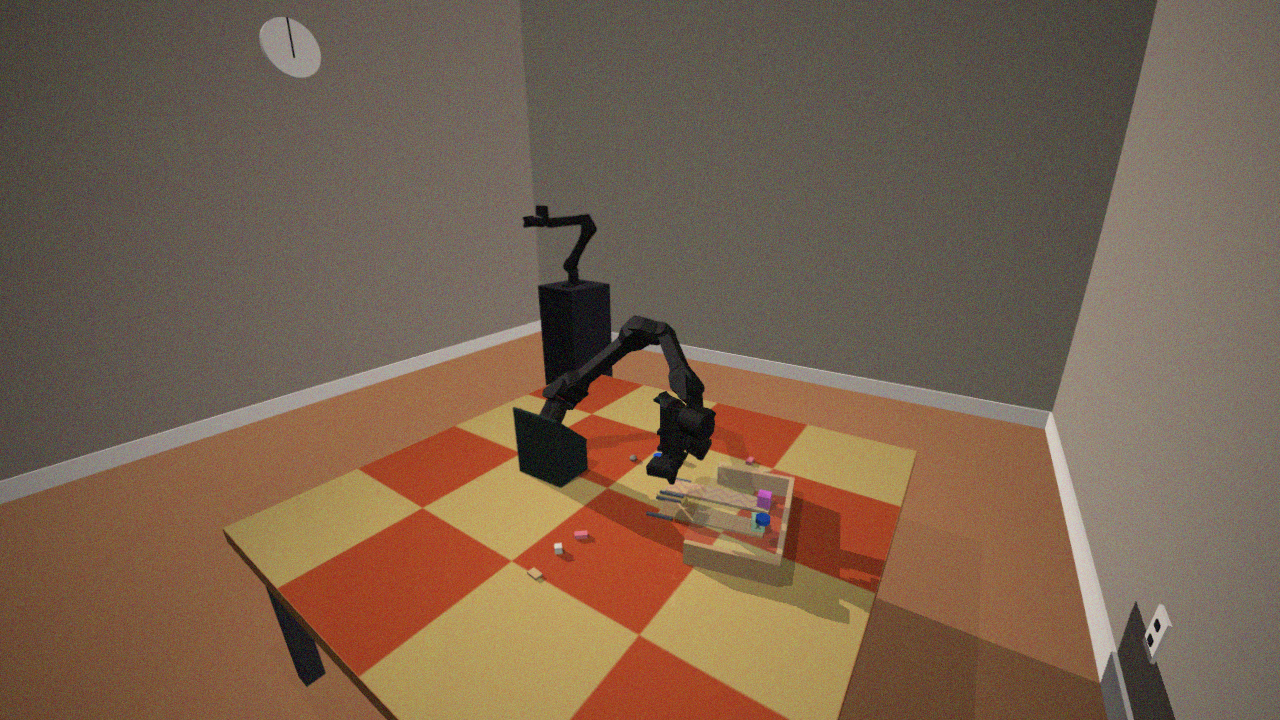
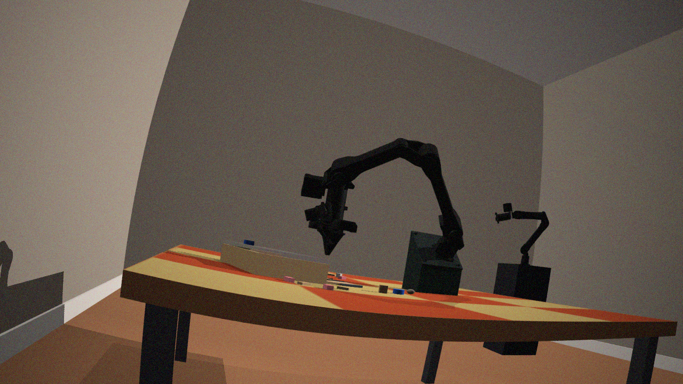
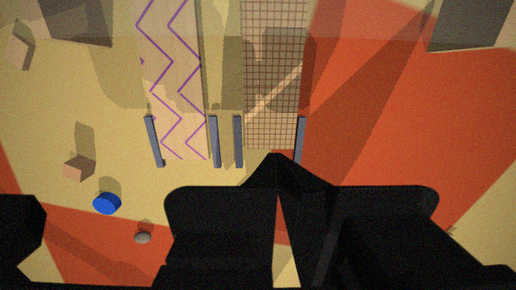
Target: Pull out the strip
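Labelled cube: not in the wrist view. In the top view a pale green cube lies at the far end of the wooden tray, just beside a blue piece. I take it for the target, though no label is legible at this size.

Fingers: pressed together to a single point, nothing between them. The gripper points almost straight down. In the exterior view its tip hangs above the table, not touching it.

Just ahead of the tip in the wrist view is the near end of the grid strip, flanked by two blue-grey bars. Just beside it lies the zigzag strip, flanked by its own pair of bars. A magenta cube sits at the far end of the tray on the zigzag side, so the grid strip appears to be the one under the pale cube.

Loose bits off to one side: blue disc, tan block, small grey ball.

Step in hand: approach for the strip pull; strip not yet contacted, cube not yet lifted.

Next move, by my estimate:
- Lower the closed tip onto the near end of the grid strip.
- Press and drag it straight back out of the tray.
- Stay off the zigzag strip.
- Pull slowly, so that the cube does not tip.
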Robot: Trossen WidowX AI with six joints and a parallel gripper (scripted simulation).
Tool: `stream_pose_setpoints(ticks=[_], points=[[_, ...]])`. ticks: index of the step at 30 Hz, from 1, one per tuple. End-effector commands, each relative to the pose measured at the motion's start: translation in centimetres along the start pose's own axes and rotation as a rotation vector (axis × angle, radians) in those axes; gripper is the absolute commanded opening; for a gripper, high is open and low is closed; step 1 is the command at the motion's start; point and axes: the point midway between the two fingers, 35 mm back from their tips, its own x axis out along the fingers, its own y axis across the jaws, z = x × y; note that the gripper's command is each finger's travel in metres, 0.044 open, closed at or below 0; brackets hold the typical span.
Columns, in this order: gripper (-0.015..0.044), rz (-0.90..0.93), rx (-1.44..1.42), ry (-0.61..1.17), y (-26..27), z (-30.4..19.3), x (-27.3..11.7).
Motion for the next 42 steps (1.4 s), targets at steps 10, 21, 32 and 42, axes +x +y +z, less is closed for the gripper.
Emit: stream_pose_setpoints(ticks=[10, 21, 32, 42], points=[[0.0000, -0.004, -0.004, 0.001, -0.2, 0.2, 1.9], [0.0000, -0.004, -0.004, 0.001, -0.2, 0.3, 3.7], [0.0000, -0.002, -0.004, 0.000, -0.2, 0.3, 5.5], [0.0000, -0.001, -0.004, 0.000, -0.2, 0.3, 6.8]])
